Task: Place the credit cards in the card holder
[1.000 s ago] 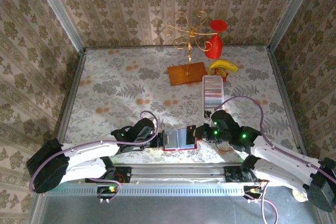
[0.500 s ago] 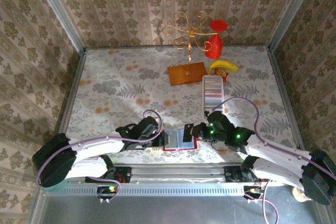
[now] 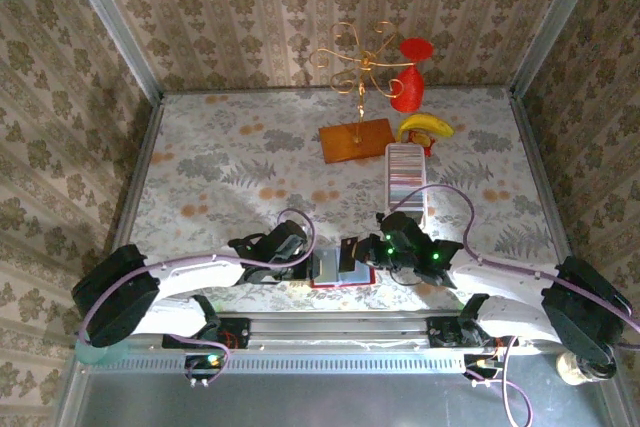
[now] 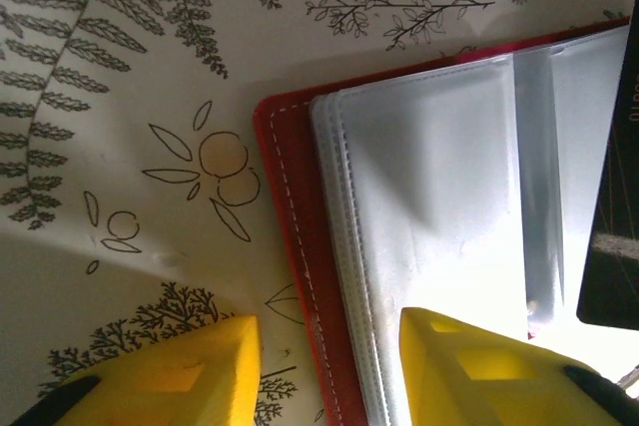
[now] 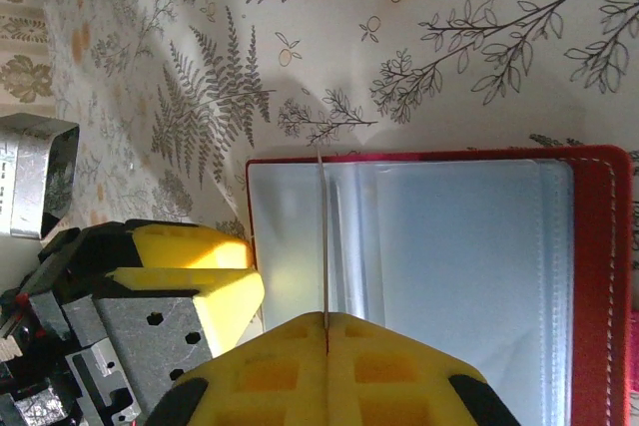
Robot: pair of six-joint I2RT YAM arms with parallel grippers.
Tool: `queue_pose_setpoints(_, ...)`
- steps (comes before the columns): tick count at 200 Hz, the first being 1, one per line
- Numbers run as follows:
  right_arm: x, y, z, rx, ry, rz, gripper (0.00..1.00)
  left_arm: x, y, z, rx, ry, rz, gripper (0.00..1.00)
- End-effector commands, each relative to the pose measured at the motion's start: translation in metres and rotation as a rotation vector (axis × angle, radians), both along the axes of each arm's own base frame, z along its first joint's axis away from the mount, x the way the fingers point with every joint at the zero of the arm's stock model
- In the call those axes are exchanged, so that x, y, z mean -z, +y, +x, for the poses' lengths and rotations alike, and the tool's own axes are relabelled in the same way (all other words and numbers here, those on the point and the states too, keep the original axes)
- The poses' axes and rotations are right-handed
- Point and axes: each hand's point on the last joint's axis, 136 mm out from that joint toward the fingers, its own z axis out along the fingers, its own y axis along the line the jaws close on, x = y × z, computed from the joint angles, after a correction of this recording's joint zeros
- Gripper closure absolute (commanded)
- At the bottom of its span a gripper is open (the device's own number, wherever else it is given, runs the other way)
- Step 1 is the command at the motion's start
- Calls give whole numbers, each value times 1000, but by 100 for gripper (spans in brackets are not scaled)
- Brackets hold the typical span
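Blocky right fingers (image 5: 262, 364) on thin card (image 5: 320, 231)

Card holder (image 3: 330, 271) lying open on the surface (image 3: 220, 177) between left pincer (image 3: 307, 267) and right pincer (image 3: 355, 252), a credit card (image 5: 321, 226) edge-up in the right pincer above its pockets, row of credit cards (image 3: 406, 177) beyond that pincer.
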Motion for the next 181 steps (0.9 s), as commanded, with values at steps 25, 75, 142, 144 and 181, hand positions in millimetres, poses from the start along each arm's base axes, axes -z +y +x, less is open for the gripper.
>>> queue_pose_setpoints(25,-6,11,5,-16,-24,20,100,6,3,-2,13,11,43,65)
queue_pose_setpoints(75,-1,10,3,-16,-12,13,100,12,9,-5,7,18,67,67)
queue_pose_setpoints(142,4,15,1,-26,-3,12,100,12,8,-7,10,17,65,69)
queue_pose_setpoints(144,4,15,1,-26,-3,12,100,12,8,-6,9,18,65,69)
queue_pose_setpoints(181,11,11,-2,-28,8,-18,100,13,7,-8,10,19,62,69)
